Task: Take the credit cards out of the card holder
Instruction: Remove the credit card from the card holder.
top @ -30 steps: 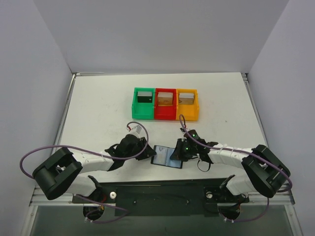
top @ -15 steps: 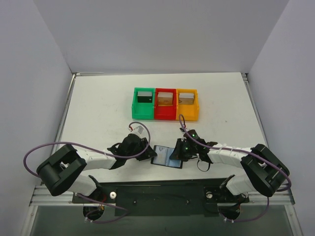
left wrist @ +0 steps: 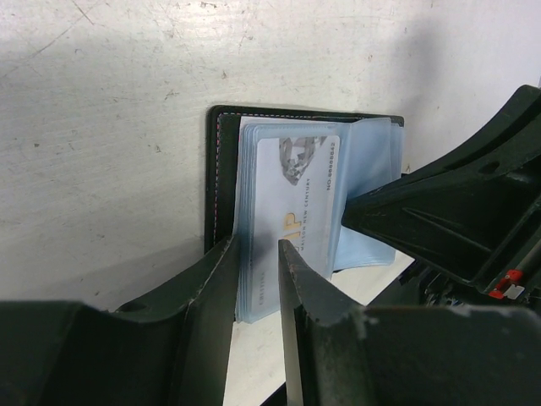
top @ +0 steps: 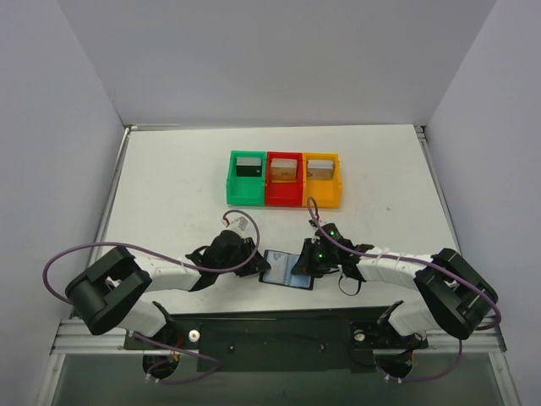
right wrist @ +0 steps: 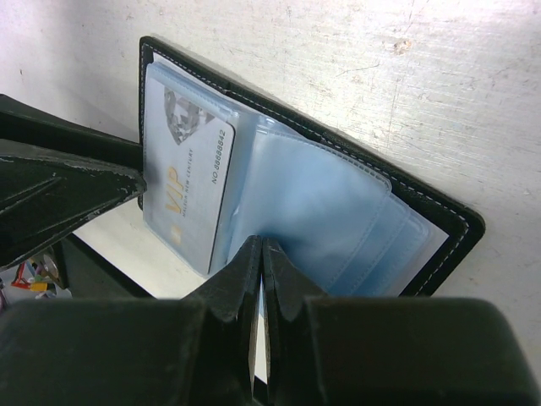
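Observation:
The black card holder (top: 287,270) lies open at the table's near edge, with pale blue clear sleeves inside. In the left wrist view its black cover (left wrist: 221,169) shows beside a light blue VIP credit card (left wrist: 300,194) on top of the sleeve stack. My left gripper (left wrist: 256,249) is partly open, closing on the near edge of that stack; in the top view it (top: 259,266) is at the holder's left side. My right gripper (right wrist: 262,249) is shut, its tips pinching a clear sleeve (right wrist: 313,194) of the holder (right wrist: 439,216), next to the card (right wrist: 190,178); from above it (top: 303,265) is at the holder's right side.
Green (top: 234,190), red (top: 284,199) and orange (top: 322,200) bins stand in a row at the table's middle back, each with a small item inside. The black base plate (top: 279,334) runs just below the table's near edge. Grey walls enclose three sides.
The left arm's elbow has shifted a little to the right. Both grippers have stayed at the card holder, which has not visibly moved.

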Robot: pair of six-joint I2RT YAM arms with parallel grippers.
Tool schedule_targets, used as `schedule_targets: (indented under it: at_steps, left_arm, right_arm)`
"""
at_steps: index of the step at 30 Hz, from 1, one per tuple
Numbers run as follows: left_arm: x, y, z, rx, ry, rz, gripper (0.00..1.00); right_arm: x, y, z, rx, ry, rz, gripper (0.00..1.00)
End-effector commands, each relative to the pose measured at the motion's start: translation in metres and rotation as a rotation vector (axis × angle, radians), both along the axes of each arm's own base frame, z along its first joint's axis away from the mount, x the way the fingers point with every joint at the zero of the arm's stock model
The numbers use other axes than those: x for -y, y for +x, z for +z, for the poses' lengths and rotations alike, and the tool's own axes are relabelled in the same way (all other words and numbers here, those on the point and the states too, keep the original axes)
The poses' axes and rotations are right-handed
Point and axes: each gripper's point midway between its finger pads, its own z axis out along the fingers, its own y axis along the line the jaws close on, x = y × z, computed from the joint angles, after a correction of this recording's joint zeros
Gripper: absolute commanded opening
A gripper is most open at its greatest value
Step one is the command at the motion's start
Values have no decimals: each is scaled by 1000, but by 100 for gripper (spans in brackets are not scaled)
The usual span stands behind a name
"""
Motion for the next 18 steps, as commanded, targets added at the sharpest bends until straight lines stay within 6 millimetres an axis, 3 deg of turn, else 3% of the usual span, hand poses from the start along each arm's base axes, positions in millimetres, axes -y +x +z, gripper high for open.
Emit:
schedule_targets:
  at_steps: [1, 12, 18]
  left_arm:
    - [22, 4, 18, 41, -67, -45, 35]
    - [34, -1, 16, 31, -75, -82, 33]
    - [33, -3, 5, 13, -51, -81, 31]
  right_arm:
    - [30, -15, -26, -55, -136, -22, 0]
    - [29, -15, -25, -54, -134, -19, 0]
    - [31, -15, -23, -49, -140, -23, 0]
